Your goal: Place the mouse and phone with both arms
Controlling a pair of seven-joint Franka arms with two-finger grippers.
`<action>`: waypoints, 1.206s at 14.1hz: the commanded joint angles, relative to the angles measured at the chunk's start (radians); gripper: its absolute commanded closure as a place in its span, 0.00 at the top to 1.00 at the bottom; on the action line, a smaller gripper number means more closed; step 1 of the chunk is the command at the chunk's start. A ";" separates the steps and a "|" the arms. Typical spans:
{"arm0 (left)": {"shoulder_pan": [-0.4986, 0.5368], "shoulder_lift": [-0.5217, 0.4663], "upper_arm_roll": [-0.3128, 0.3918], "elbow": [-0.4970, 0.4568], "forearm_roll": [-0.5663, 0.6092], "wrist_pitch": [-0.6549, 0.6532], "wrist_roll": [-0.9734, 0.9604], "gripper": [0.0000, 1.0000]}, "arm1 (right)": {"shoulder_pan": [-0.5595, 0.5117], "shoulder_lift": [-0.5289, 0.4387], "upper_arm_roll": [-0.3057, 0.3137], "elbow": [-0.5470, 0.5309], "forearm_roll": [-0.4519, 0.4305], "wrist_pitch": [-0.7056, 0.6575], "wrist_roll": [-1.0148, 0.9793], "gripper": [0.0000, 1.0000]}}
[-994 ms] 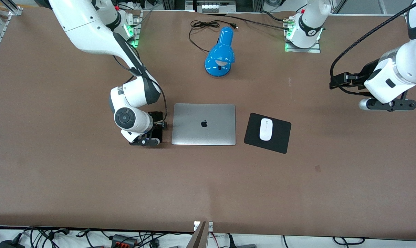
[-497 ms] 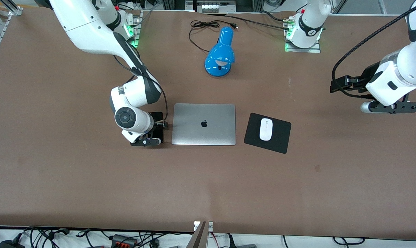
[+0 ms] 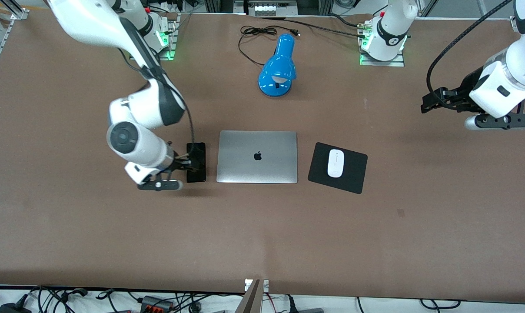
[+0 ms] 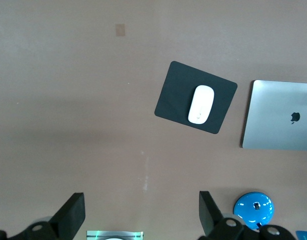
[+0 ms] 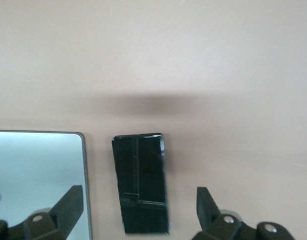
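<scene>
The black phone (image 3: 196,162) lies flat on the table beside the closed laptop, toward the right arm's end. My right gripper (image 3: 182,164) is well above it, open and empty. In the right wrist view the phone (image 5: 141,182) lies between the spread fingers of the right gripper (image 5: 138,207) without touching them. The white mouse (image 3: 335,163) sits on the black mouse pad (image 3: 354,174); it also shows in the left wrist view (image 4: 201,104). My left gripper (image 3: 434,103) is open and empty, raised over bare table at the left arm's end; it also shows in the left wrist view (image 4: 141,217).
A closed silver laptop (image 3: 257,157) lies between the phone and the mouse pad. A blue desk lamp (image 3: 277,65) with a black cable (image 3: 254,32) lies farther from the front camera, between the two arm bases.
My right gripper has risen well above the phone, leaving it on the table. My left arm has drifted a little toward its own end.
</scene>
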 commanded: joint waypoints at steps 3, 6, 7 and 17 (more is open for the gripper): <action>-0.047 -0.058 0.050 -0.039 0.057 0.029 0.004 1.00 | -0.106 -0.033 0.009 0.260 -0.011 -0.344 -0.029 1.00; -0.031 -0.055 0.056 -0.042 0.067 0.011 0.049 1.00 | -0.190 -0.036 0.008 0.369 -0.007 -0.468 -0.036 1.00; -0.031 -0.055 0.049 -0.040 0.068 0.011 0.047 1.00 | -0.217 -0.038 0.008 0.389 -0.007 -0.487 -0.074 1.00; -0.033 -0.056 0.042 -0.021 0.059 -0.007 0.221 1.00 | -0.313 -0.225 -0.046 0.334 -0.085 -0.444 -0.346 1.00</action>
